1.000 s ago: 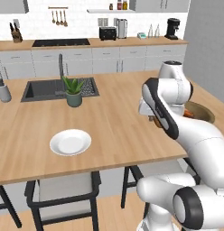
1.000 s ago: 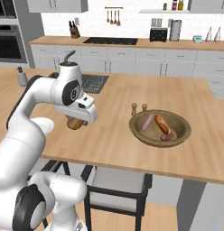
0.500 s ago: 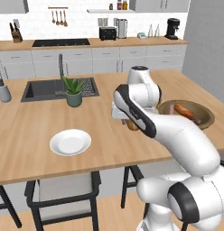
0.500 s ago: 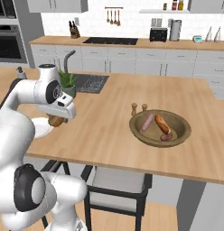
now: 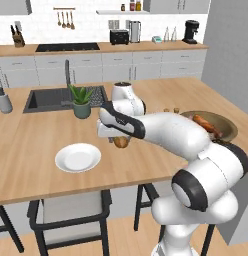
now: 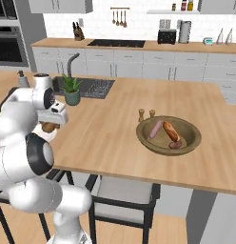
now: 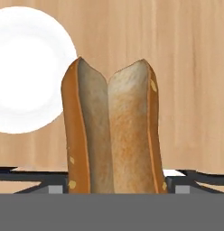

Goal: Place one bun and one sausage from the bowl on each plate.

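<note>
White plate point(image 5: 77, 158) lies on the wooden counter point(image 5: 31, 150), left of the arm. Just right of it, above the wood, the gripper point(image 5: 119, 140) pinches the bun point(image 5: 121, 142); in the hand view the bun point(image 7: 113, 128) stands lengthwise away from the fingers, split side facing the camera. Far right, the bowl point(image 5: 230, 127) holds a reddish-brown sausage point(image 5: 206, 124).

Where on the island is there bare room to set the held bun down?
The white plate is bare, and so is the wood between it and the wooden bowl. Crowded: around the sink and plant, and inside the bowl.
</note>
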